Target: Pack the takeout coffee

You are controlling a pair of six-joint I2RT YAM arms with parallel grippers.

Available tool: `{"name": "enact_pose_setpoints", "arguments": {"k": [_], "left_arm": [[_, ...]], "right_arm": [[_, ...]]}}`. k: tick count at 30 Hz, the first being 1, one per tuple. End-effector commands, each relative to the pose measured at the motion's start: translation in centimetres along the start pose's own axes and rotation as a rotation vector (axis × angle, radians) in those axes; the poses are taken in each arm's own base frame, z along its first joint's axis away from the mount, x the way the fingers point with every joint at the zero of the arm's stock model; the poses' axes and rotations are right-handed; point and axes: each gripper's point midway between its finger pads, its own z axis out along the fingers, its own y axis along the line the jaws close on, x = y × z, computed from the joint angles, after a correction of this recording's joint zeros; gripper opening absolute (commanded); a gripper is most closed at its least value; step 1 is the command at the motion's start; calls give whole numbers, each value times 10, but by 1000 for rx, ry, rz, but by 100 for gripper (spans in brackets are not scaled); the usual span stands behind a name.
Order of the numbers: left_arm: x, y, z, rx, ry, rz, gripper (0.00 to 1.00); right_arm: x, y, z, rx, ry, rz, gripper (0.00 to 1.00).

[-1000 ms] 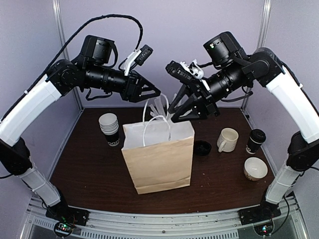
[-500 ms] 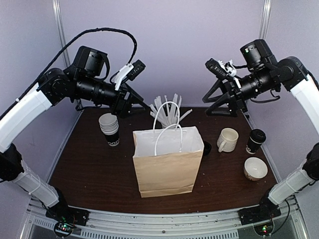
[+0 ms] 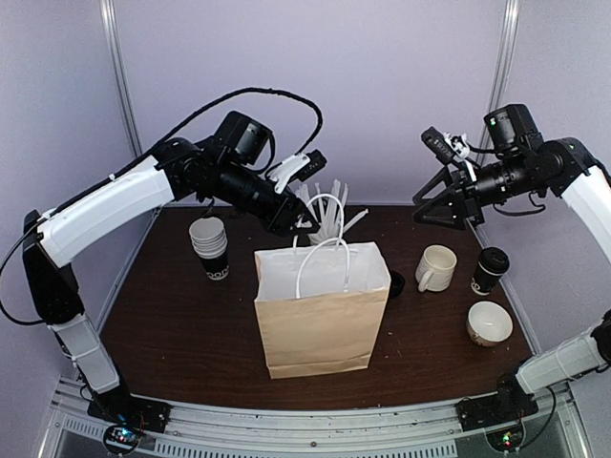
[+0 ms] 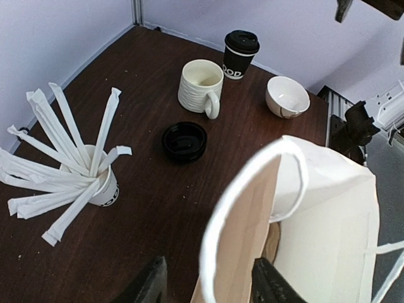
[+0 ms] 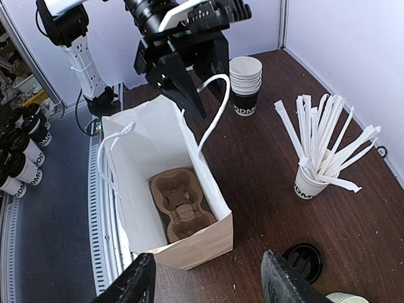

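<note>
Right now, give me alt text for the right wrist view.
An open paper bag stands on a dark table with a cup carrier inside, the left gripper open at its far rim. Beside it: stacked cups, a cup of white sticks, a loose lid.

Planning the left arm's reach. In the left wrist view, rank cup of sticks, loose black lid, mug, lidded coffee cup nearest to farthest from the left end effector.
From the left end effector:
1. Cup of sticks, near left.
2. Loose black lid, centre.
3. Mug, beyond the lid.
4. Lidded coffee cup, farthest, behind the mug.
</note>
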Motion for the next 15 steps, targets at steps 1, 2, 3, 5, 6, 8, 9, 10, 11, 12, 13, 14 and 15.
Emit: {"name": "enact_pose_setpoints", "arguments": {"k": [1,2,3,5,6,8,9,10,11,12,13,14,15], "left_arm": [[-37,2,-11,-27,-103,66,26],[-41,2,-13,-33,-112,76,14],[-45,3,-17,-45,-125,92,2],[-53,3,-28,-72,-155,146,0],[-57,1,-33,-75,-170,166,0],[-64,-2,-44,-80,-200,180,0],[-66,-4,-48,-77,-212,184,0],[-67,-7,-52,-71,-221,187,0],[-67,-9,-55,-69,-227,190,0],[-67,-10,-56,-67,-230,188,0],[-65,-10,-56,-64,-228,185,0],[-61,-10,-53,-61,-219,181,0],[-56,-9,-50,-58,-204,175,0]], "right_arm": [[-12,5,-11,6,-70,-24,60],[-11,4,-10,6,-69,-21,59],[-11,4,-10,4,-70,-20,59],[-11,3,-8,-1,-70,-17,59],[-11,3,-8,-3,-71,-16,59],[-11,1,-7,-4,-71,-14,59],[-11,1,-6,-7,-73,-13,59],[-11,1,-6,-8,-72,-11,59],[-11,0,-5,-9,-72,-10,59],[-10,0,-4,-13,-71,-7,59],[-10,-1,-4,-13,-70,-5,59],[-9,-2,-2,-15,-69,-2,59],[-8,-3,-1,-17,-66,1,59]]}}
